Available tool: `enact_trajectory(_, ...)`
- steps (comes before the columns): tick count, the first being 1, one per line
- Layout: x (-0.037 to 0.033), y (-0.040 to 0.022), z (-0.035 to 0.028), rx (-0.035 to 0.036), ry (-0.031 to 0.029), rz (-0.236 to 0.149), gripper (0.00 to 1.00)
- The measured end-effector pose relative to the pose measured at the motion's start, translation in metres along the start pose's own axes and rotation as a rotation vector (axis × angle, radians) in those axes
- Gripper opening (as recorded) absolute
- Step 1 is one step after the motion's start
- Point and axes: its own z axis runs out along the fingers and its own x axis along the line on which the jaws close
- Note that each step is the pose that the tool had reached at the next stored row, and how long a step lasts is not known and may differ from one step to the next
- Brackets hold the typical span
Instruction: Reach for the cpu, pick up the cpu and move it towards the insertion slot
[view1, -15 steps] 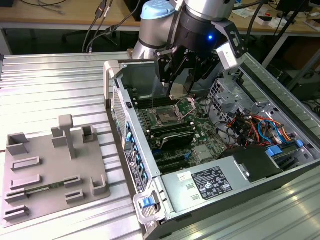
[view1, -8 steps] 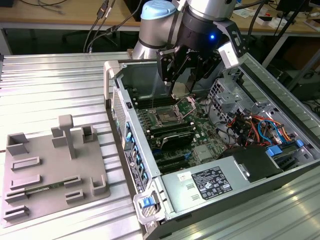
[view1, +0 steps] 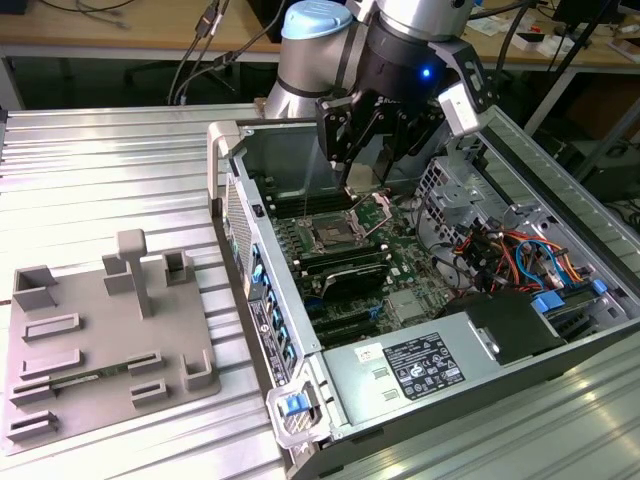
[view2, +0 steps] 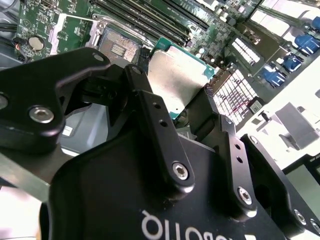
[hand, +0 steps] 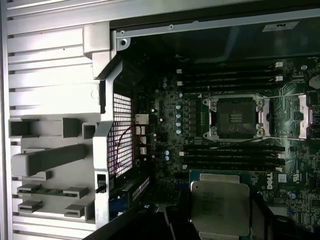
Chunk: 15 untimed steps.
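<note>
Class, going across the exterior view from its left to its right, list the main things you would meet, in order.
Grey parts fixture → open computer case's near wall → insertion slot → hand above the motherboard → bundle of red and blue cables.

Table (view1: 120, 160): ribbed silver metal slats running across its whole top. Resting on it, toward the exterior view's left edge, a flat grey fixture plate (view1: 105, 340) with raised blocks, posts and slotted holders. Beside that, toward the exterior view's right, an opened computer case (view1: 300, 350) lying on its side, motherboard facing up, its perforated wall nearest the plate.
</note>
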Motion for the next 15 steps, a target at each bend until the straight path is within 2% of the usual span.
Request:
enact_trajectory(13, -0.0061, 0.0037, 0.0012, 0.003, 0.0001, 0.001, 0.55)
enact_trajectory(15, -0.0067, 0.0057, 0.0015, 0.0033, 0.0001, 0.002, 0.55)
